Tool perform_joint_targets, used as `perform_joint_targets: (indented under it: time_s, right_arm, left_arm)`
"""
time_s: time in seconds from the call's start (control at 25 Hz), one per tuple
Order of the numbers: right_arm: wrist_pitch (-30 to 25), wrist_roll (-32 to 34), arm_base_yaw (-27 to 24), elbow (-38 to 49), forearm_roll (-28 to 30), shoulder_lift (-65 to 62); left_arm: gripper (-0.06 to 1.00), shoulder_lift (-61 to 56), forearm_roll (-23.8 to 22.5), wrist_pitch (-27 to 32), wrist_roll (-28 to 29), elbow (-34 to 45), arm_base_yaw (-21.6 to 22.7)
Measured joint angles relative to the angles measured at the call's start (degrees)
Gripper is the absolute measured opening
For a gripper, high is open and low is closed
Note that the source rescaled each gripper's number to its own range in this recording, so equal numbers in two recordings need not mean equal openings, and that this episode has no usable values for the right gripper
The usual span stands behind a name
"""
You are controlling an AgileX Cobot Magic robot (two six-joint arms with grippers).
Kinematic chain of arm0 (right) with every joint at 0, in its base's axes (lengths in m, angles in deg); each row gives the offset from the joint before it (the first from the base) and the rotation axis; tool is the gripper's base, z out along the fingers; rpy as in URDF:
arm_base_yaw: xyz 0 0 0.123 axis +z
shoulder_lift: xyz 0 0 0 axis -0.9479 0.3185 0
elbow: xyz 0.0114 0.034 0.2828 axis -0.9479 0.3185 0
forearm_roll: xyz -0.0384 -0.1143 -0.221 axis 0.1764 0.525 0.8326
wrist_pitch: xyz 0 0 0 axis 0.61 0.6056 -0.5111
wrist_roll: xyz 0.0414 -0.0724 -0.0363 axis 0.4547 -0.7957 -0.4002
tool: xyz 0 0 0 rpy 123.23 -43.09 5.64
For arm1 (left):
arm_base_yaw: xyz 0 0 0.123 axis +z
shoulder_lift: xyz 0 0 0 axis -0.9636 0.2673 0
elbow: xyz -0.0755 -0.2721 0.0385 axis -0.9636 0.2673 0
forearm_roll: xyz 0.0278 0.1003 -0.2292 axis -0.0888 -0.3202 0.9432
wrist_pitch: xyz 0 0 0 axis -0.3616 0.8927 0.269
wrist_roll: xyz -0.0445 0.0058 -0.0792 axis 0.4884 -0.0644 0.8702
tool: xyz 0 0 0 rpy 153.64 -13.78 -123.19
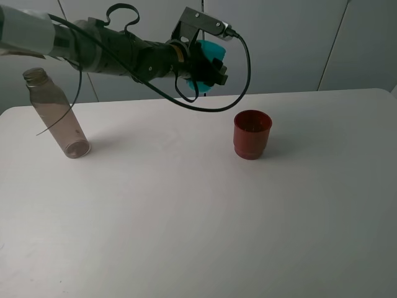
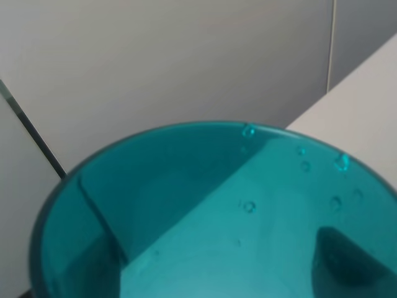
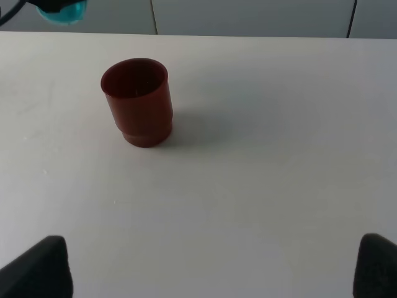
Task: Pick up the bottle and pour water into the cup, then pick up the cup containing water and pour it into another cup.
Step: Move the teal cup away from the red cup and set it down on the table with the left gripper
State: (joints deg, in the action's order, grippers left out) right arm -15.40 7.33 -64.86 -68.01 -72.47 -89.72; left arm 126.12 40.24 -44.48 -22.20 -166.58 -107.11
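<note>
The left gripper (image 1: 208,67) is pinching the teal cup (image 1: 211,54) between its dark fingers (image 1: 217,69) in the upper middle of the high view, holding it in the air well above the table (image 1: 186,211). The cup is showing only in part, teal plastic peeking out above and below the fingers, so its tilt cannot be told there. In the left wrist view the cup (image 2: 211,223) is filling the lower frame, its round rim facing the camera, with water droplets clinging to the inner wall and a dark finger (image 2: 347,257) showing through the plastic at the lower right. The red cup (image 1: 252,134) is standing upright on the table right of centre, below and to the right of the held cup and apart from it. The bottle (image 1: 57,113) is standing capless at the far left of the high view, well apart from both cups. In the right wrist view the right gripper's (image 3: 214,267) finger tips (image 3: 37,267) are sitting spread wide at the bottom corners, gripping nothing, with the red cup (image 3: 138,99) upright in the upper left and a bit of teal (image 3: 62,11) at the top left corner.
</note>
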Motion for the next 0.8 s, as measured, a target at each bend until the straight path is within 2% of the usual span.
perform_joint_targets:
  time_s: [0.2,0.4,0.52,0.64,0.8]
  right_arm:
    - [0.0,0.0,0.0,0.0,0.0,0.0]
    - [0.0,0.0,0.0,0.0,0.0,0.0]
    - [0.0,0.0,0.0,0.0,0.0,0.0]
    - [0.0,0.0,0.0,0.0,0.0,0.0]
    - [0.0,0.0,0.0,0.0,0.0,0.0]
  left_arm:
    - [0.08,0.5,0.8,-0.9,4.8,0.0,0.6]
    - [0.08,2.2,4.7,-1.9,5.4,0.0,0.6]
    - [0.08,2.8,9.4,-3.8,1.3,0.3,0.6]
    - [0.08,2.7,13.8,-10.1,-5.3,3.9,0.6]
    - [0.08,2.9,16.0,-18.7,-8.6,11.1,1.0]
